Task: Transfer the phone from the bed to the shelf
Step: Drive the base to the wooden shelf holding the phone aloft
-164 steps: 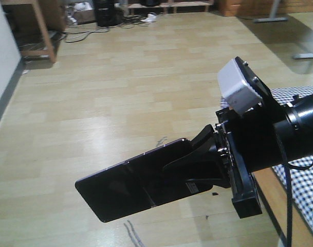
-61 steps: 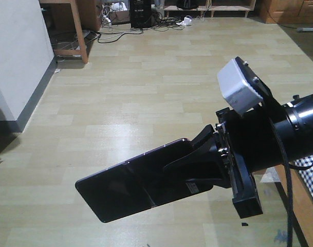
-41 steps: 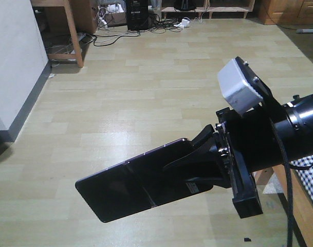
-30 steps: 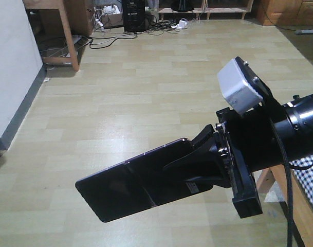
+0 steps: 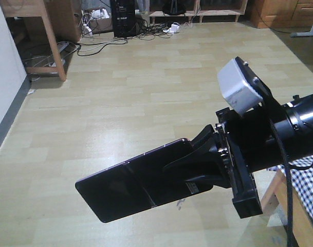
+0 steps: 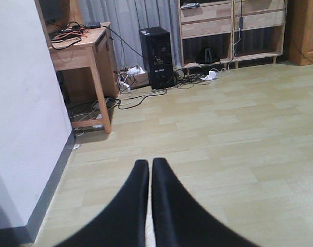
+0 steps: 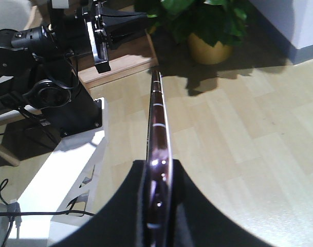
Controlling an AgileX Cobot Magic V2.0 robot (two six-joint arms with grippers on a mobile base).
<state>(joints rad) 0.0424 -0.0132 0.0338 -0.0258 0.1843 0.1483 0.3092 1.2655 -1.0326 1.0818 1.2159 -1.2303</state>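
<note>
My right gripper [image 5: 186,158] is shut on the phone [image 5: 130,188], a glossy black slab held sloping down to the left above the floor. The right wrist view has the phone [image 7: 157,123] edge-on between the right gripper's [image 7: 159,167] black fingers. Closed with nothing between its fingers, my left gripper [image 6: 149,163] points out across the room. The bed's checked sheet [image 5: 306,177] and wooden frame [image 5: 295,221] show at the lower right. A light wooden shelf unit [image 6: 231,31] stands against the far wall.
A wooden desk [image 6: 79,49] stands by the white wall [image 6: 22,134] on the left. A black computer tower [image 6: 159,56] and loose cables [image 5: 146,32] lie beyond it. A potted plant [image 7: 207,31] stands behind, near the robot's base [image 7: 58,103].
Over the last second the room has slid leftward in the front view; the white wall has narrowed to a strip and more of the bed shows. The right gripper's hold on the phone is unchanged.
</note>
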